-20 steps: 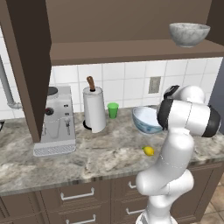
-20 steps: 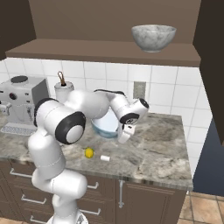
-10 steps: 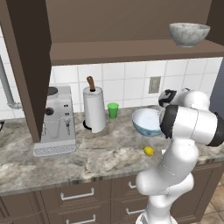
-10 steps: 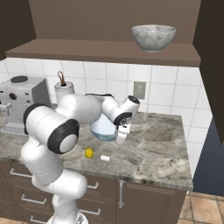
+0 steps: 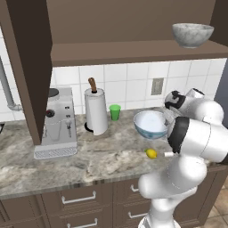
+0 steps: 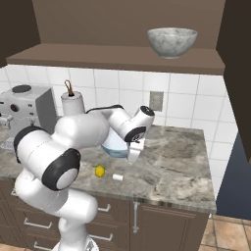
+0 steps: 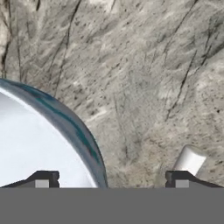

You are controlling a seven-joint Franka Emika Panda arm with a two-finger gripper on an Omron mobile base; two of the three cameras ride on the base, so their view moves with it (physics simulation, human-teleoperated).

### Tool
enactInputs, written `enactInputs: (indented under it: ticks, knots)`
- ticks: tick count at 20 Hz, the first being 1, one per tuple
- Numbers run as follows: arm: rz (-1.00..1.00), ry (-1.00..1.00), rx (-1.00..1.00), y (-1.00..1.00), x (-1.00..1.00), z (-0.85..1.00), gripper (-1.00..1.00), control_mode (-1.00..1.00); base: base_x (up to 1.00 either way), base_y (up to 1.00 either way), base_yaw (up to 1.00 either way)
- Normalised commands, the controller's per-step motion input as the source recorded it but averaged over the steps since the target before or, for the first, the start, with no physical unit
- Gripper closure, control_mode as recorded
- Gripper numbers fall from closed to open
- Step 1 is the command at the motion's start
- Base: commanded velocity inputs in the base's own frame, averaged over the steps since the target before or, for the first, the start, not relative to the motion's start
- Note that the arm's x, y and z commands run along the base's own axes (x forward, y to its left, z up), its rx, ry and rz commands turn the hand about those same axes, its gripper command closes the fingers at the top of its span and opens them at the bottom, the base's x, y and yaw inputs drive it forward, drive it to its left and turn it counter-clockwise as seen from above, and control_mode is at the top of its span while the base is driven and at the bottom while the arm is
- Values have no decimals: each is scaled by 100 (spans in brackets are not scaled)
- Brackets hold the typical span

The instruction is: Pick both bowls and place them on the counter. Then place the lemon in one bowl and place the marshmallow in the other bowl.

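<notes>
The patterned bowl [image 5: 151,124] stands on the table [image 5: 67,164], right of the paper towel roll [image 5: 96,110] and the green cup [image 5: 115,111]. The marbled bowl [image 5: 192,34] rests on the upper shelf [image 5: 133,51]. The lemon [image 5: 151,153] lies on the table just near of the patterned bowl, with the marshmallow [image 6: 117,177] beside it to the right; the right base view shows both clear of the bowl. The pincer [image 7: 111,177] is spread wide, 1 fingertip over the bowl's pale inside and 1 outside the rim, holding nothing. The hand view shows the marshmallow close to the outer fingertip [image 7: 179,177]. The coffee machine [image 5: 55,122] stands at the left.
</notes>
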Motion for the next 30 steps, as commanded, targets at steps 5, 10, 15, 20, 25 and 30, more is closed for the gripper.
enactInputs:
  ticks: [5, 10, 15, 20, 25, 30]
  knots:
    - [0, -15, 0, 0, -23, 40, -100, -100, 0, 0, 0]
    - [0, -12, 0, 0, -30, 36, -100, -100, 0, 0, 0]
    - [0, -20, 0, -7, -41, 49, -100, -100, 0, 0, 0]
    - [0, -20, 0, -12, -44, 53, -100, -100, 0, 0, 0]
    - [-4, -9, 0, -14, -46, 58, -100, -100, 0, 0, 0]
    - [-10, 0, 0, -18, -36, 66, -100, -100, 0, 0, 0]
